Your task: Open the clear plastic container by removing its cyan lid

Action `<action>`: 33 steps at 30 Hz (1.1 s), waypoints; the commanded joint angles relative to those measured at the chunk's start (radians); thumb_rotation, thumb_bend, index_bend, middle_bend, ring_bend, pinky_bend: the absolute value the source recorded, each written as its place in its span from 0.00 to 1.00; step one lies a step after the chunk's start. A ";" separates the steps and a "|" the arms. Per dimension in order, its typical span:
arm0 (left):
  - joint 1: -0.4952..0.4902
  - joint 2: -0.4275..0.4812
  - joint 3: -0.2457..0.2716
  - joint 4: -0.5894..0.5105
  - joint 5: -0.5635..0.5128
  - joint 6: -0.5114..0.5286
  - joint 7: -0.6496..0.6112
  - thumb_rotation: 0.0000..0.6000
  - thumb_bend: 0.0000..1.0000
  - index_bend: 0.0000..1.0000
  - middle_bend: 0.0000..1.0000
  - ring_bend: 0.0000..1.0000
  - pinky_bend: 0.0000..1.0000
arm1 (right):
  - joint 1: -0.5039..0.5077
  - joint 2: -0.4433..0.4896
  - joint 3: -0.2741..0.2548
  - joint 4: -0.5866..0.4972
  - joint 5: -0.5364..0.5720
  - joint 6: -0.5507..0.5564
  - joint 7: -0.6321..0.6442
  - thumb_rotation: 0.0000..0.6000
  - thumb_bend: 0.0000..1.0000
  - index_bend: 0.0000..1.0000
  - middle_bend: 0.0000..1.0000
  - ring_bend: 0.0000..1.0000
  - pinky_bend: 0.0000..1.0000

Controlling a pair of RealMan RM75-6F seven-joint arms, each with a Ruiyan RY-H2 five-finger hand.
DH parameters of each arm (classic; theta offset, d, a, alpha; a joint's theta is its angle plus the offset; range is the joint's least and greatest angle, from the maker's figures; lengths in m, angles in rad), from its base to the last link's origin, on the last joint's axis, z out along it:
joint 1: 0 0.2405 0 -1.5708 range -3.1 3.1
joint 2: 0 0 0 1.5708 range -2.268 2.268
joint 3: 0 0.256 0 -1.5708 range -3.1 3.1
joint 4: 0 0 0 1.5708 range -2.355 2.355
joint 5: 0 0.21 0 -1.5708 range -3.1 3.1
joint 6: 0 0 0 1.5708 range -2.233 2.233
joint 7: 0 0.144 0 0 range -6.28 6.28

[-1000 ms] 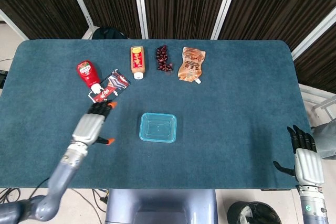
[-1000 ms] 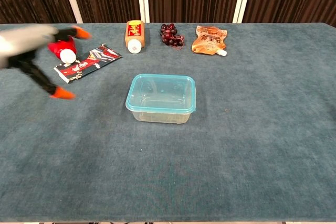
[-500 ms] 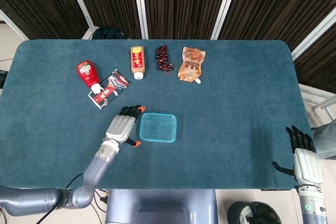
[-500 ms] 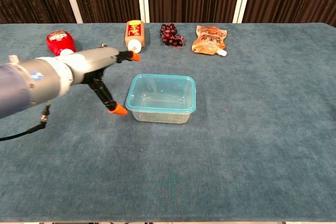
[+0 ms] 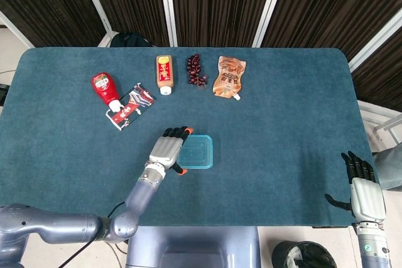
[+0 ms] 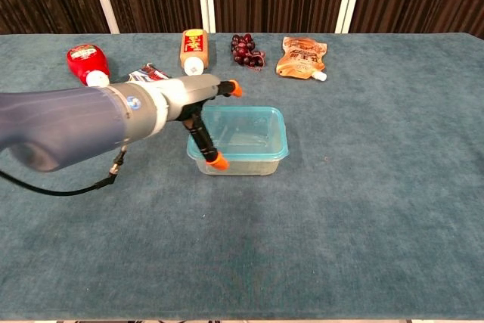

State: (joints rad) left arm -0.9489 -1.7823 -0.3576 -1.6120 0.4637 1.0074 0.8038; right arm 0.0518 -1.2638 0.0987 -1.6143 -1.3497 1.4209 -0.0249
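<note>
Sweeping in from the frame's left, the left hand, fingers spread and gripping nothing, now overlaps the container's left edge at desk centre; the cyan lid remains on, grasp likely next.

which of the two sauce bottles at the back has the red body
The ketchup bottle on the far left, red with a white cap, beside the snack packet. The other bottle is orange-brown and lies next to the grapes.

I see print on red ketchup bottle, orange sauce bottle, brown pouch and flat packet. Letters too small and blurry. I can read no words.
</note>
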 commanded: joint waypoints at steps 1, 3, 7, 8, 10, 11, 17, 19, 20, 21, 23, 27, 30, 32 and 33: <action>-0.030 -0.019 -0.008 0.027 -0.033 0.002 0.018 1.00 0.00 0.00 0.00 0.00 0.08 | 0.000 0.001 0.001 -0.001 0.002 0.000 0.001 1.00 0.22 0.00 0.00 0.00 0.00; -0.047 -0.027 -0.009 0.043 -0.057 0.005 0.029 1.00 0.00 0.00 0.00 0.00 0.13 | 0.000 0.001 0.002 -0.001 0.004 -0.001 0.002 1.00 0.22 0.00 0.00 0.00 0.00; -0.074 -0.032 -0.006 0.067 -0.095 0.005 0.054 1.00 0.00 0.00 0.04 0.07 0.25 | 0.000 0.002 0.001 -0.005 0.008 -0.005 0.003 1.00 0.22 0.00 0.00 0.00 0.00; -0.082 -0.033 -0.005 0.074 -0.102 0.003 0.060 1.00 0.00 0.00 0.08 0.12 0.30 | 0.000 0.002 0.000 -0.006 0.007 -0.005 0.002 1.00 0.22 0.00 0.00 0.00 0.00; -0.094 -0.035 -0.003 0.088 -0.111 -0.005 0.065 1.00 0.01 0.01 0.15 0.16 0.36 | 0.000 0.002 0.000 -0.009 0.008 -0.007 0.001 1.00 0.22 0.00 0.00 0.00 0.00; -0.100 -0.038 -0.002 0.096 -0.113 -0.010 0.064 1.00 0.02 0.02 0.18 0.18 0.38 | 0.000 0.002 0.000 -0.010 0.009 -0.007 0.001 1.00 0.22 0.00 0.00 0.00 0.00; -0.114 -0.038 0.012 0.127 -0.065 -0.055 0.030 1.00 0.04 0.08 0.22 0.19 0.39 | -0.002 0.004 0.004 -0.016 0.017 -0.003 0.000 1.00 0.22 0.00 0.00 0.00 0.00; -0.115 -0.030 0.022 0.131 -0.030 -0.078 0.018 1.00 0.04 0.09 0.22 0.19 0.39 | -0.002 0.004 0.005 -0.017 0.019 -0.004 -0.001 1.00 0.21 0.00 0.00 0.00 0.00; -0.114 -0.023 0.028 0.134 -0.005 -0.095 0.006 1.00 0.04 0.09 0.22 0.19 0.39 | -0.002 0.005 0.005 -0.018 0.020 -0.004 -0.003 1.00 0.21 0.00 0.00 0.00 0.00; -0.112 -0.014 0.035 0.138 0.027 -0.116 -0.007 1.00 0.04 0.10 0.22 0.19 0.39 | -0.001 0.007 0.005 -0.020 0.020 -0.004 -0.004 1.00 0.21 0.00 0.00 0.00 0.00; -0.108 0.006 0.051 0.150 0.098 -0.161 -0.038 1.00 0.04 0.10 0.22 0.19 0.39 | 0.000 0.009 0.006 -0.025 0.021 -0.006 -0.008 1.00 0.22 0.00 0.00 0.00 0.00; -0.102 0.042 0.078 0.183 0.245 -0.250 -0.106 1.00 0.04 0.10 0.23 0.19 0.39 | 0.004 0.013 0.009 -0.038 0.023 -0.007 -0.025 1.00 0.22 0.00 0.00 0.00 0.00; -0.093 0.058 0.087 0.218 0.373 -0.312 -0.194 1.00 0.04 0.10 0.23 0.19 0.39 | 0.012 0.011 0.013 -0.053 0.019 -0.006 -0.049 1.00 0.22 0.00 0.00 0.00 0.00; -0.088 0.058 0.087 0.237 0.428 -0.336 -0.245 1.00 0.04 0.10 0.23 0.19 0.39 | 0.017 0.006 0.012 -0.057 0.013 -0.007 -0.063 1.00 0.22 0.00 0.00 0.00 0.00; -0.084 0.056 0.087 0.248 0.462 -0.349 -0.280 1.00 0.04 0.10 0.23 0.19 0.39 | 0.022 0.000 0.011 -0.057 0.006 -0.008 -0.074 1.00 0.22 0.00 0.00 0.00 0.00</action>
State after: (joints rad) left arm -1.0457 -1.7415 -0.2832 -1.4064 0.8325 0.7191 0.6159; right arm 0.0682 -1.2577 0.1103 -1.6687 -1.3367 1.4139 -0.0889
